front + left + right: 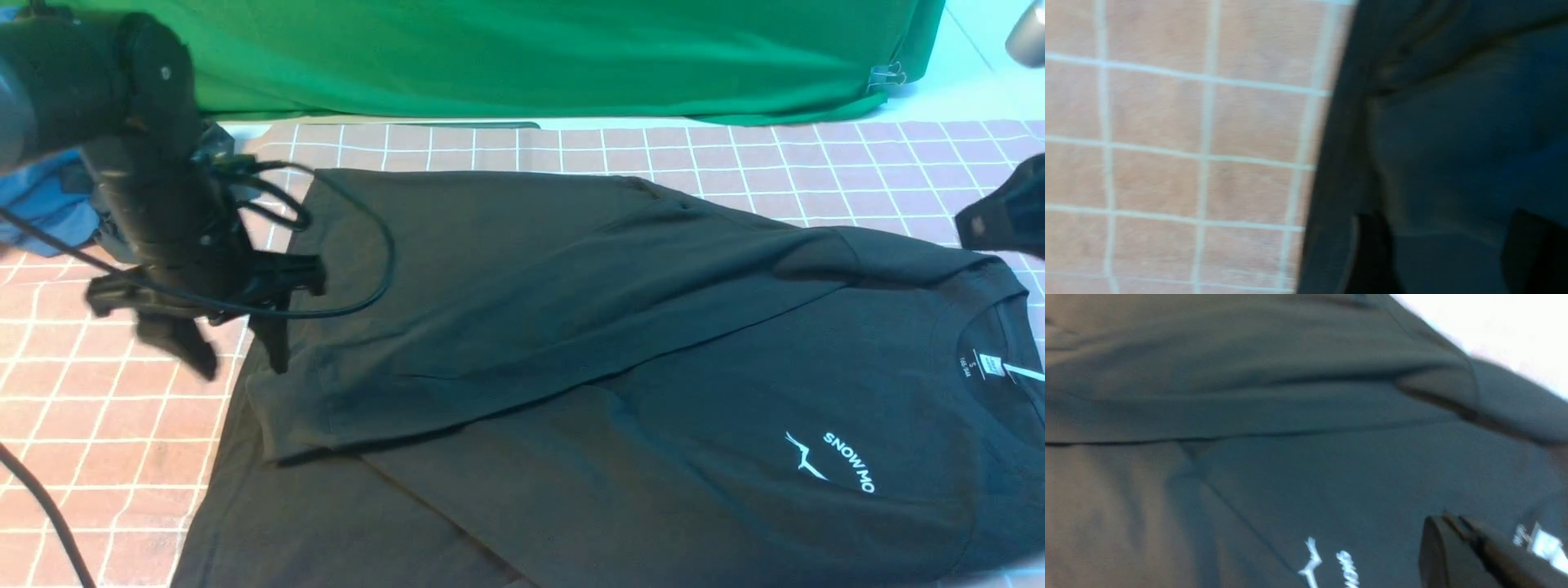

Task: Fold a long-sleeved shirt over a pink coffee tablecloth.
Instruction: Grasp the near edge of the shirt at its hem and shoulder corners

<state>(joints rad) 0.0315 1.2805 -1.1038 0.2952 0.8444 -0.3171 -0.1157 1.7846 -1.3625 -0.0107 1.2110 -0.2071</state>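
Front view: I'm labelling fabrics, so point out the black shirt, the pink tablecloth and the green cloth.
black shirt (pixel 531 286), front view, on its folded-over panel.
pink tablecloth (pixel 106 441), front view, bare squares left of shirt.
green cloth (pixel 531 57), front view, its middle.

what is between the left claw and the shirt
Nothing visible: the left claw hangs open at the folded left edge of the long-sleeved shirt, above the pink coffee tablecloth; only its own cable crosses the fabric.

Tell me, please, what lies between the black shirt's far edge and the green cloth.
A bare band of the pink coffee tablecloth, then a thin pale strip before the green cloth; the front view shows this.
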